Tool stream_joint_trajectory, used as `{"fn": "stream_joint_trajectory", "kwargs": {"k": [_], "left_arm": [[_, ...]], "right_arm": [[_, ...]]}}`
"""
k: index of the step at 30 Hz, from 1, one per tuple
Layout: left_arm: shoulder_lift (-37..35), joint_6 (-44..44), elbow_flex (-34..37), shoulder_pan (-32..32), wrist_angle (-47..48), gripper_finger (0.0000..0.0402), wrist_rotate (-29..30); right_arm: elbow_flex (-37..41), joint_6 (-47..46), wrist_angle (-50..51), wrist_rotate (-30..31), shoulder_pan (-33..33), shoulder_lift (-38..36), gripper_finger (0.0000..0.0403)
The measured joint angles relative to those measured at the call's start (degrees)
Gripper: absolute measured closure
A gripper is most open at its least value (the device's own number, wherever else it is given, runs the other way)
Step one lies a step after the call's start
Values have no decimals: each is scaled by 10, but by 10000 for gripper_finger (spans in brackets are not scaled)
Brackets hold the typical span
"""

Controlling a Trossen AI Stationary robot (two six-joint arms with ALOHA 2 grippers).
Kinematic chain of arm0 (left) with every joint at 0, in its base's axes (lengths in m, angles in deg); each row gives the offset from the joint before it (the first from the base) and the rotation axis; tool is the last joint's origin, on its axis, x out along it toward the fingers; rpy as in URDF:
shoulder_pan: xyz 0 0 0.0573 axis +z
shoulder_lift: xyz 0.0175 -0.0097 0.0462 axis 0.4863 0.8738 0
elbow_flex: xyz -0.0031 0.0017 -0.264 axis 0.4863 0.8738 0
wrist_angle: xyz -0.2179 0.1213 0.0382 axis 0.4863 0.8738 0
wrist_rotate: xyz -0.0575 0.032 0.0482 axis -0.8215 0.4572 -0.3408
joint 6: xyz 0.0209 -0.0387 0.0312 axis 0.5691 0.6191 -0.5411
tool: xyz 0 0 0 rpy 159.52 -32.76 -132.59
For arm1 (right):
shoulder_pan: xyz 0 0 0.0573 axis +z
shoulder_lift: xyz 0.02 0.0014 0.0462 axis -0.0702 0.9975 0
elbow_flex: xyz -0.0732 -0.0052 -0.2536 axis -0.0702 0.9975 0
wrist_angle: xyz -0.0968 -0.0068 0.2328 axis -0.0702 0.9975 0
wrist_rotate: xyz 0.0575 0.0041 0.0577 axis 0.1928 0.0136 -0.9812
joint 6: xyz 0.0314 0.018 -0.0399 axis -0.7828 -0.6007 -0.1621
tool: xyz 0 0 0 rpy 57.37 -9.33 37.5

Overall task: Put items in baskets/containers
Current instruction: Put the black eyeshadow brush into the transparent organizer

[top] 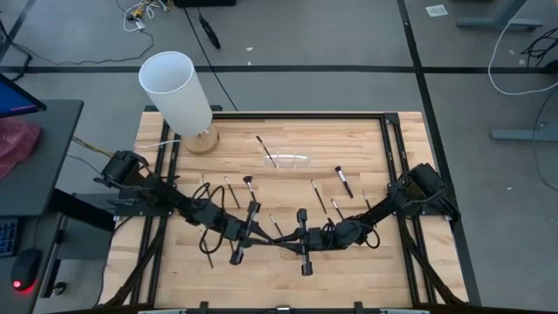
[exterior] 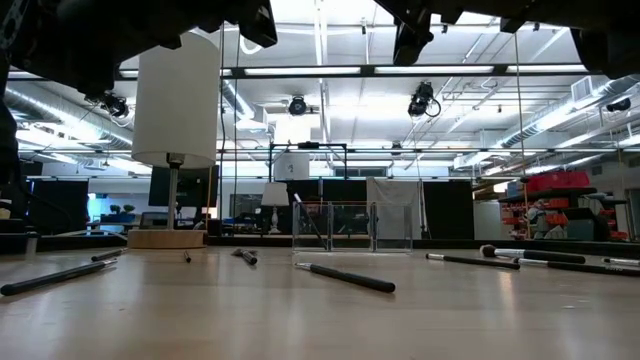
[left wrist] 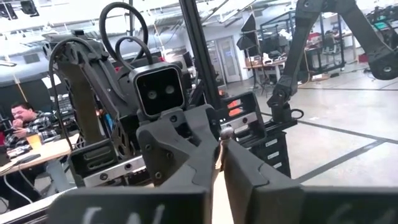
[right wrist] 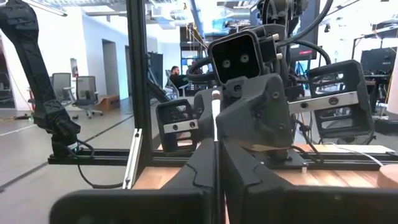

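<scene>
Both claws, left gripper [top: 252, 212] & right gripper [top: 302, 216], clenched on one brush mid-table; next: carry to clear holder [top: 288, 160].

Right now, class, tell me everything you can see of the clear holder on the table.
The clear holder is a small, low box of transparent plastic with thin upright walls, nearly invisible against the wooden table. It stands upright toward the table's far side, right of the white cylinder. One dark brush leans in it at a tilt, handle sticking out over the rim. Neither gripper touches it.
</scene>
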Motion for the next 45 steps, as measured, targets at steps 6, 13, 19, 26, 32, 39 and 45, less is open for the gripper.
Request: {"fn": "stream_joint_trajectory", "kwargs": {"k": [6,13,19,26,32,39,45], "left_arm": [[0,8,0,0,24,383,-6],[-39,57,0,1,162,389,71],[-66,117,0,17,251,384,127],[-66,184,0,54,287,384,128],[-66,198,0,64,290,382,129],[-66,198,0,63,295,379,129],[-66,198,0,64,297,376,129]], "right_arm": [[-1,-5,33,24,1,0,359],[0,-20,222,209,28,-57,287],[-5,-190,461,209,29,-127,212],[-43,-215,535,204,10,-104,179],[-77,-210,565,206,-19,-63,205],[-83,-210,558,206,-37,-46,257],[-83,-186,535,186,-41,-46,313]]}}
